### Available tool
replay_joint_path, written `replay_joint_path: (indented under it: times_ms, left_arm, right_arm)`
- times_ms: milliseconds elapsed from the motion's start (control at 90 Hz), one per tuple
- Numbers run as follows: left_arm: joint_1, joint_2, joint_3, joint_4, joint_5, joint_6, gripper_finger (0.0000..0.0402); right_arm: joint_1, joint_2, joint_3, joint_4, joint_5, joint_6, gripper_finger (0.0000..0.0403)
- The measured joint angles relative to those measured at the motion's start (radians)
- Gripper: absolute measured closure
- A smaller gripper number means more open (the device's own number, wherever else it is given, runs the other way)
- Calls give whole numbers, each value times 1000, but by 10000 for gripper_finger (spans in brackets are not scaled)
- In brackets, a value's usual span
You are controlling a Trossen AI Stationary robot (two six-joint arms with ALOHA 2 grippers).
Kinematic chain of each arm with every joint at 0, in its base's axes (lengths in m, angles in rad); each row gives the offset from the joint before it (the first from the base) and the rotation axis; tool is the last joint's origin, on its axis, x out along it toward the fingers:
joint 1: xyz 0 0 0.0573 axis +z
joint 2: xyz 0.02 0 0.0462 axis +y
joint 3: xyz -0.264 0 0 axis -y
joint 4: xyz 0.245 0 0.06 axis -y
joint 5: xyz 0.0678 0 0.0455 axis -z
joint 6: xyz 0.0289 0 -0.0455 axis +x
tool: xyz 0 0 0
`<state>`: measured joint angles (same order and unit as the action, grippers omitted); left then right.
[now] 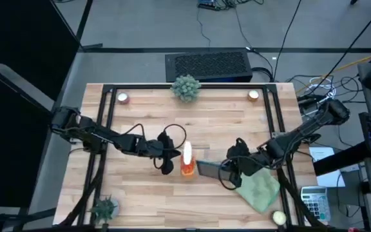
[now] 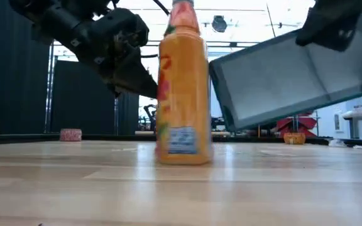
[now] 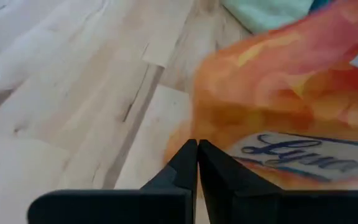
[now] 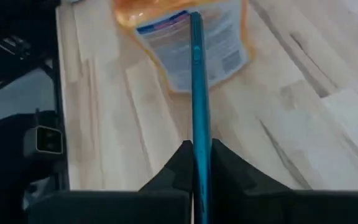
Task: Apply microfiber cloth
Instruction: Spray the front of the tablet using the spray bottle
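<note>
An orange bottle (image 1: 187, 162) stands upright on the wooden table, near its middle. My left gripper (image 1: 167, 161) is shut, with its tips (image 3: 197, 144) right beside the bottle's left side (image 3: 272, 112). My right gripper (image 1: 227, 171) is shut on a dark tablet (image 1: 208, 169) with a teal edge, just right of the bottle. The pale green microfiber cloth (image 1: 260, 188) lies rumpled on the table under my right arm, touched by no gripper. One corner of the cloth (image 3: 266, 12) shows beyond the bottle. My left gripper: I cannot tell whether its shut tips touch the bottle's side. My right gripper pinches the tablet between its two fingers at the edge (image 4: 197, 152) nearest the table's right side. The fingers come from the right, with the tablet edge-on between them. The tablet (image 2: 294, 75) hangs tilted and clear of the table.
Spiky green plants stand at the far edge (image 1: 185, 87) and the near left corner (image 1: 105, 207). Small round objects sit at the far left (image 1: 123, 98) and far right (image 1: 254, 95), and a pale ball (image 1: 279, 218) at the near right. Black frame rails (image 1: 102, 129) cross the tabletop.
</note>
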<state>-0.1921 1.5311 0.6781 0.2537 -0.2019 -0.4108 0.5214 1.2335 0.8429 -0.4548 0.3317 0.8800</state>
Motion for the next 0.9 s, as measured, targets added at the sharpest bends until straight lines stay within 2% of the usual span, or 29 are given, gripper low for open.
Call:
replay_joint_path:
  times_ms: [167, 311, 378, 444, 600, 722, 900]
  left_arm:
    - [0, -53, 0, -46, -7, 31, 402]
    - [-15, -193, 0, -126, -6, 40, 402]
    - [-23, -276, 0, -137, 43, 74, 402]
    - [-27, -346, 0, -124, 88, 81, 402]
    - [-6, -449, 0, -56, 70, 77, 394]
    - [11, -471, 0, -10, 133, 76, 353]
    - [-10, -459, 0, 122, 185, 70, 243]
  right_arm:
    - [-1, -7, 0, -27, 0, -10, 392]
    - [-2, -56, 0, -92, 3, -14, 392]
    - [-3, -89, 0, -127, 12, -15, 392]
    - [-6, -122, 0, -138, 33, -31, 392]
    - [-33, -161, 0, -142, 79, -97, 392]
    - [-59, -160, 0, -152, 87, -121, 392]
    - [-81, -156, 0, -161, 87, -145, 392]
